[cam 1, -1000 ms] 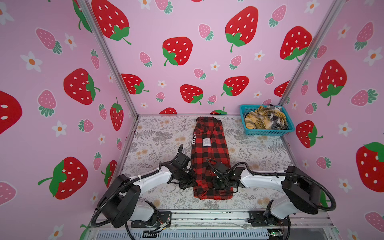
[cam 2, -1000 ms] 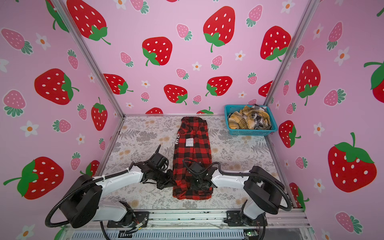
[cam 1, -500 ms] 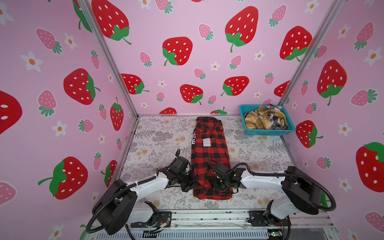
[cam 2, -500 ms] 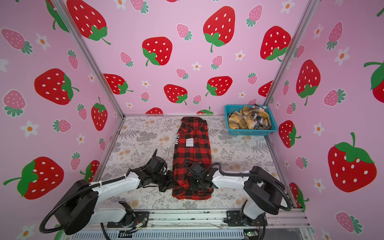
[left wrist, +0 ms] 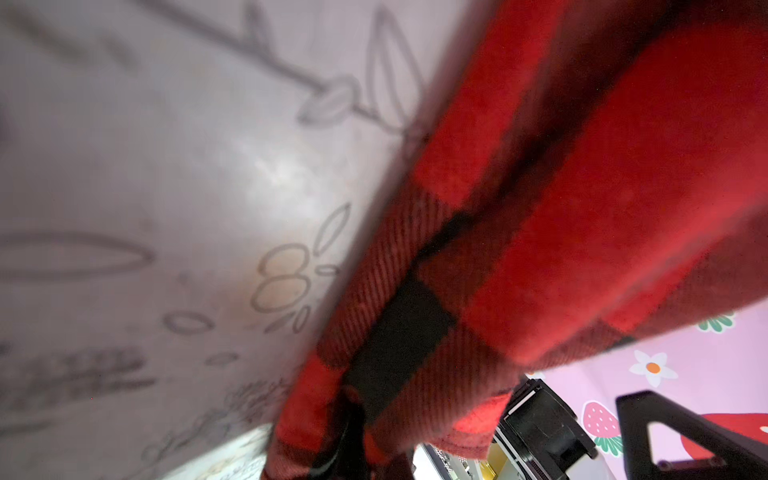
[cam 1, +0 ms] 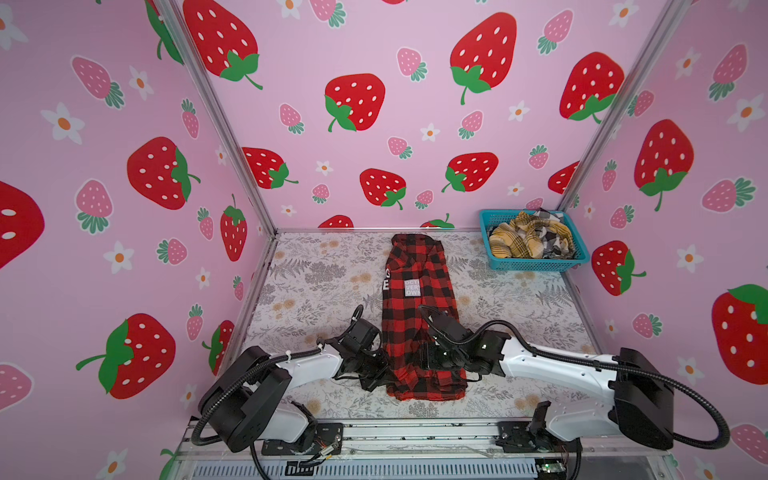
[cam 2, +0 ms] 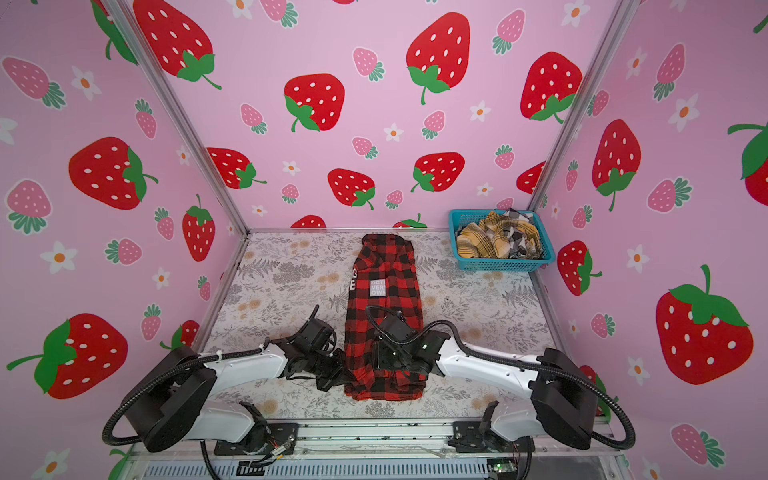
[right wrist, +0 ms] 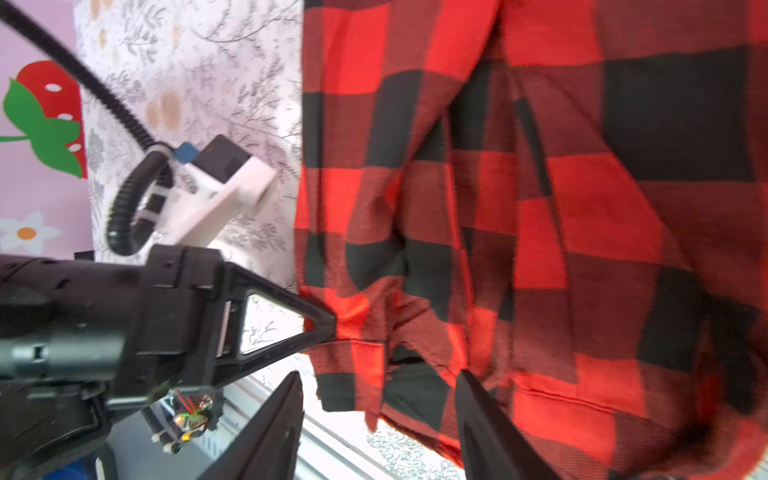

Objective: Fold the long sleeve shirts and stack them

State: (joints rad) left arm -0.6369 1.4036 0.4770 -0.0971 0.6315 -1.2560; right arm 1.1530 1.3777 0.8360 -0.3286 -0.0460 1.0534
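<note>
Fingers (right wrist: 286, 411) of the right gripper (right wrist: 378, 376) stand apart at the near hem of the red-and-black buffalo-check flannel shirt (cam 1: 401, 332); the left gripper (right wrist: 331, 326) is clamped on its side edge.
Across the floral-printed table (cam 1: 316, 291), that shirt lies lengthwise in the middle, folded narrow, collar toward the back wall, white lettering showing. In the far right corner sits a turquoise plastic mesh basket (cam 1: 536, 264) holding a crumpled mustard-yellow plaid shirt (cam 1: 511, 245) and a black-and-white plaid shirt (cam 1: 552, 241).

A turquoise mesh basket (cam 1: 536, 264) sits in the floral worktop's (cam 1: 316, 291) far right corner, against the strawberry-print walls (cam 1: 415, 41).
</note>
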